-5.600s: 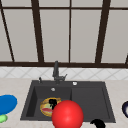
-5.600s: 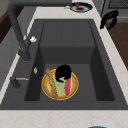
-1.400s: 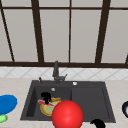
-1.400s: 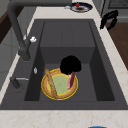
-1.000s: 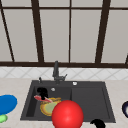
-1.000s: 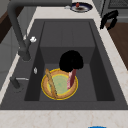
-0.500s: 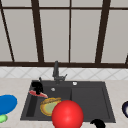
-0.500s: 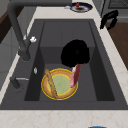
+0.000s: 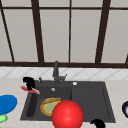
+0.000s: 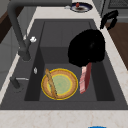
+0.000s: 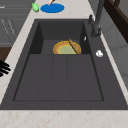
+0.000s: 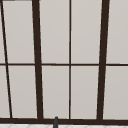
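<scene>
The left hand [image 9: 28, 82] had lifted the flat red strip [image 9: 30, 90] (gripped tight) off the round yellow plate [image 10: 60, 84]; the right hand [image 9: 98, 123] waited.

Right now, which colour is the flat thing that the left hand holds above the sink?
Red to pink, the strip under the left hand; the left side view shows it best.

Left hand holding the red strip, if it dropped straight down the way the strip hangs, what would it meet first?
Probably the sink floor just beside the yellow plate; the left hand holds the red strip above it, though depth is unclear.
</scene>
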{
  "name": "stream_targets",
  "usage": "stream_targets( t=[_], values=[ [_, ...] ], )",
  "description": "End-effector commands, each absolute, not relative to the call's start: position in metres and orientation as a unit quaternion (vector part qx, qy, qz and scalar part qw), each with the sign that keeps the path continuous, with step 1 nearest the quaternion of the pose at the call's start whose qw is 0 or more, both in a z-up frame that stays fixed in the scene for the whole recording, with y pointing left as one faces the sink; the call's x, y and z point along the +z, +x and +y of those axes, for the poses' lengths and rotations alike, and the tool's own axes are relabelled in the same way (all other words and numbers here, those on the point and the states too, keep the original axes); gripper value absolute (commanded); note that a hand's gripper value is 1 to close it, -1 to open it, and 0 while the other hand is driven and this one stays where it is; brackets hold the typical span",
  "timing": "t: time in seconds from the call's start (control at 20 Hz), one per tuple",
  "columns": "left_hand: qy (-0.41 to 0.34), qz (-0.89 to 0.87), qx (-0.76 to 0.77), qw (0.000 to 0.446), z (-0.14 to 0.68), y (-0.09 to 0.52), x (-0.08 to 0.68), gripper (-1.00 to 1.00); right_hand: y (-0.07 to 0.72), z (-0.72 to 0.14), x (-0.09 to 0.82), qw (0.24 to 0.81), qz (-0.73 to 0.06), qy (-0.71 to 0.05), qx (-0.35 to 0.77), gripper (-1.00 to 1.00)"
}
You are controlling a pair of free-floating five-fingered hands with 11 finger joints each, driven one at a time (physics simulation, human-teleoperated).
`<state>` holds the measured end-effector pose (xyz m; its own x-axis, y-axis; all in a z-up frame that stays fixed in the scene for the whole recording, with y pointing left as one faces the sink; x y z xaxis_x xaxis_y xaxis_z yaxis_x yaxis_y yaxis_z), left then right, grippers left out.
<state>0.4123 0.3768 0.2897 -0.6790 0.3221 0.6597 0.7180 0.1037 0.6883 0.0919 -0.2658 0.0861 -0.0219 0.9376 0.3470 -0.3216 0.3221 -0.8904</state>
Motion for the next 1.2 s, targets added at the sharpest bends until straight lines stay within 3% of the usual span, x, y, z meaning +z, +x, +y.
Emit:
stream_targets(
  t=[0.0, 0.55, 1.15],
  values=[
    [-0.372, -0.722, -0.553, 0.186, 0.408, 0.404, 0.312, 1.0, 0.092, -0.266, 0.086, 0.631, -0.512, -0.301, 0.499, 0.0],
    [-0.363, -0.724, -0.559, 0.174, 0.495, 0.384, 0.334, 1.0, 0.092, -0.266, 0.086, 0.631, -0.512, -0.301, 0.499, 0.0],
    [-0.343, -0.747, -0.544, 0.169, 0.561, 0.341, 0.254, 1.0, 0.092, -0.266, 0.086, 0.631, -0.512, -0.301, 0.499, 0.0]
  ],
)
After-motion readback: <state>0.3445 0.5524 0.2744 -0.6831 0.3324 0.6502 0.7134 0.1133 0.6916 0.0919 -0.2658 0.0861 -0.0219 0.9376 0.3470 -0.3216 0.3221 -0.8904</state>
